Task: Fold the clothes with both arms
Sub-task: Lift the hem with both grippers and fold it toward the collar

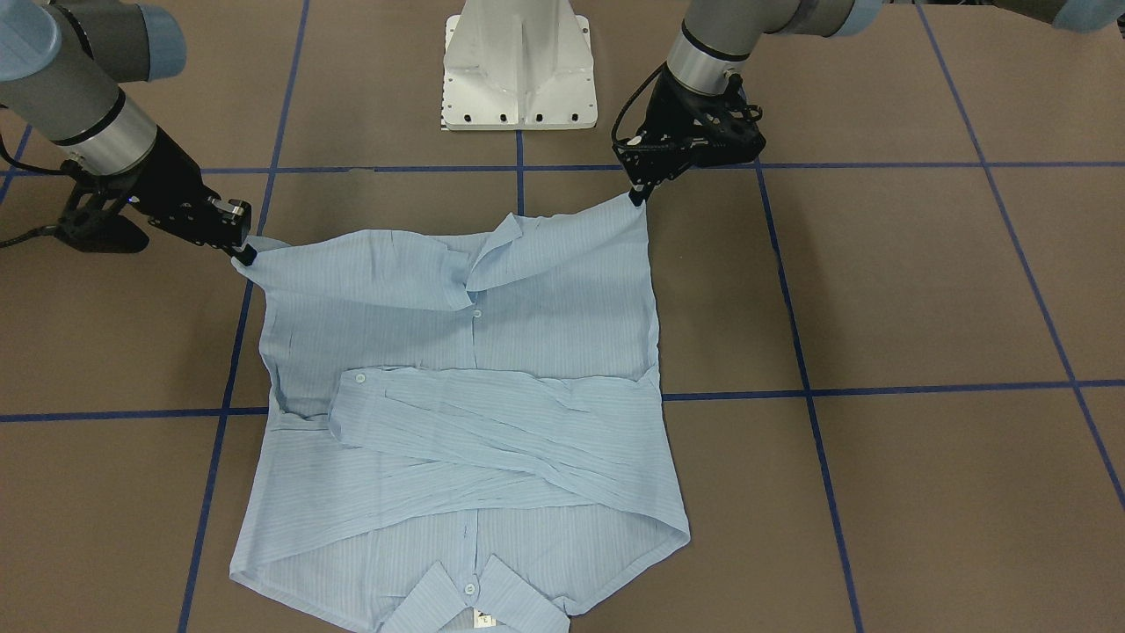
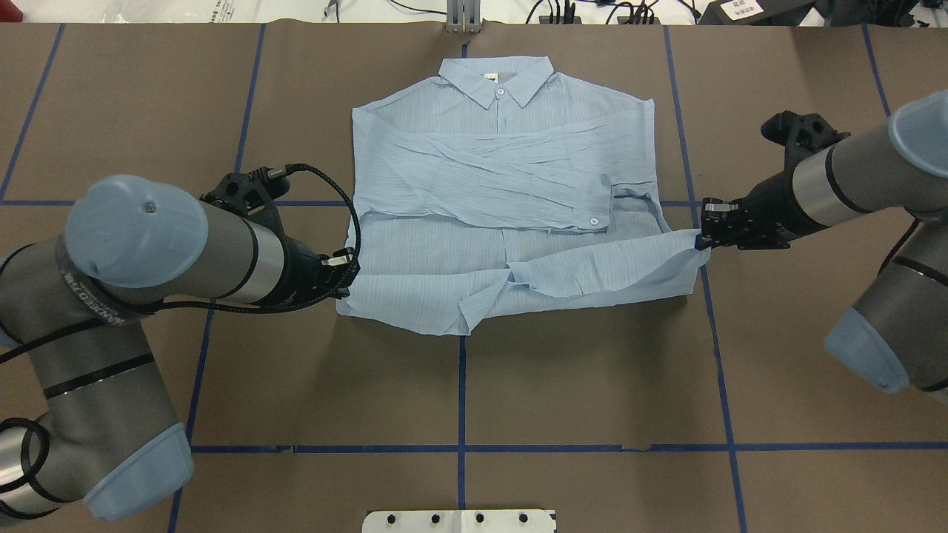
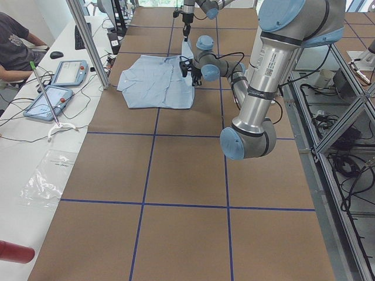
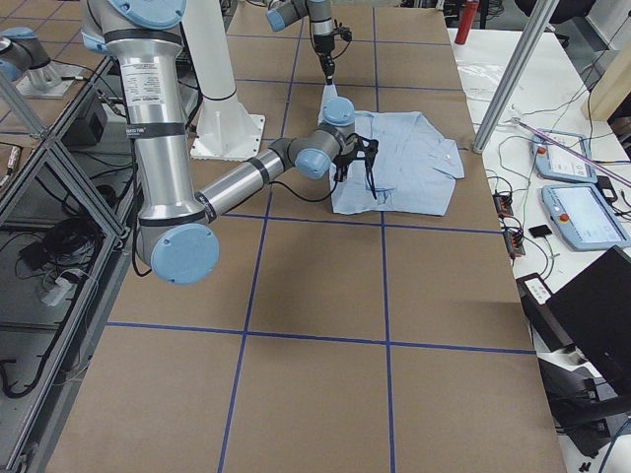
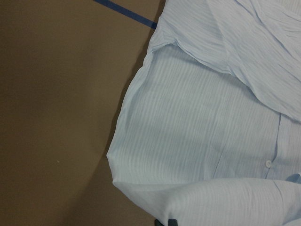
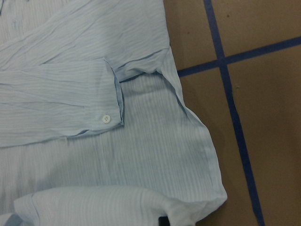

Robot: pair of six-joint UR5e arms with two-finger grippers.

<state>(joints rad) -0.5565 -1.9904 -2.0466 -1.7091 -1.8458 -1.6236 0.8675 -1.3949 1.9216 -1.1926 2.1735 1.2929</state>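
The clothes are one light-blue striped shirt (image 2: 503, 170) lying buttons-up on the brown table, collar (image 2: 496, 78) at the far side, both sleeves crossed over the chest. The near hem is raised off the table and drawn a little toward the collar. My left gripper (image 2: 346, 270) is shut on the hem's left corner; the front-facing view shows this gripper (image 1: 640, 195) pinching the cloth tip. My right gripper (image 2: 702, 235) is shut on the right hem corner, which the front-facing view also shows in that gripper (image 1: 244, 255). Both wrist views show the shirt (image 5: 197, 132) (image 6: 94, 94) lying close below.
The white pedestal base (image 1: 518, 66) stands at the robot's side of the table. Blue tape lines (image 2: 461, 385) grid the brown surface. A side bench holds tablets (image 3: 70, 73), with a seated person (image 3: 17, 47) beside it.
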